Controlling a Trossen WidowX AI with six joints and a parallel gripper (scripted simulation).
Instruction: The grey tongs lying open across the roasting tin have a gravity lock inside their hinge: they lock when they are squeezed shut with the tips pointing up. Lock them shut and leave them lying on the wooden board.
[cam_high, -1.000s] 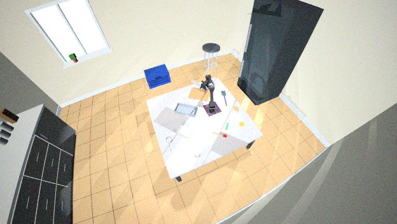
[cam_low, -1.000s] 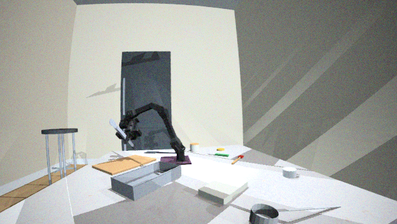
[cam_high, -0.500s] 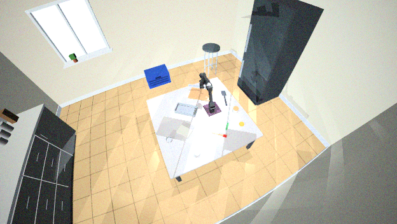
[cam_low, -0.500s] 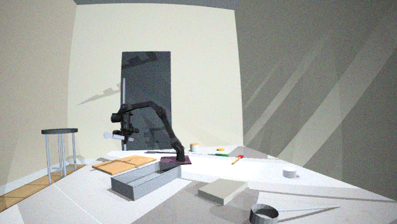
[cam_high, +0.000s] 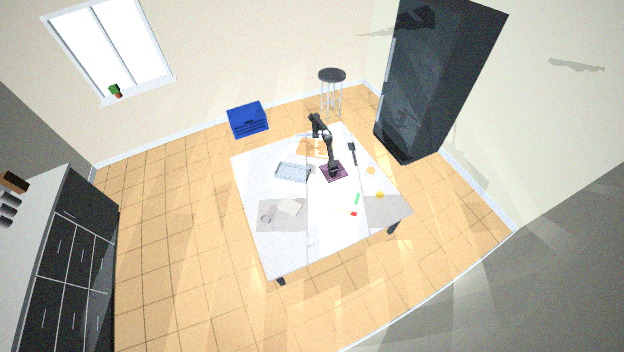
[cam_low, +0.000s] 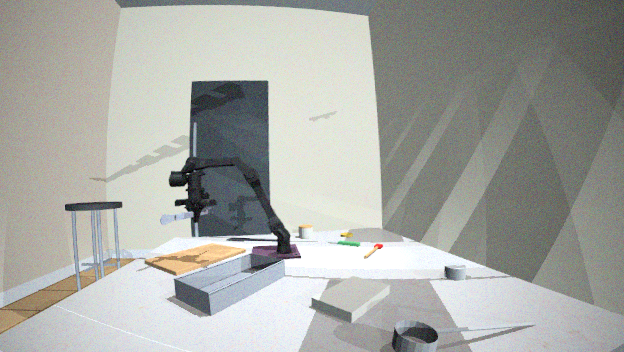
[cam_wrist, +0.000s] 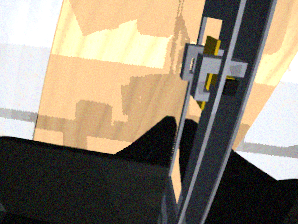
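Observation:
The grey tongs (cam_high: 302, 135) (cam_low: 172, 218) (cam_wrist: 227, 110) are held in the air above the wooden board (cam_high: 303, 147) (cam_low: 226, 250) (cam_wrist: 100, 95), nearly level with a slight tilt. Their two arms lie close together. Yellow and grey parts show beside the arms in the wrist view; I cannot tell whether the lock is engaged. My gripper (cam_high: 315, 136) (cam_low: 196, 218) (cam_wrist: 177, 127) points down and is shut on the tongs; its black fingers hide part of them. The roasting tin (cam_high: 290, 178) (cam_low: 192, 296) stands on the table beside the board, with no tongs across it.
The arm's base stands on a purple plate (cam_high: 325, 173) (cam_low: 262, 251) near the board and tin. A black spatula (cam_high: 352, 148) lies on the base's other side. A pale block (cam_high: 290, 206) (cam_low: 350, 298) and a grey pan (cam_low: 415, 340) are farther off. A stool (cam_high: 332, 75) (cam_low: 93, 206) stands beyond the table.

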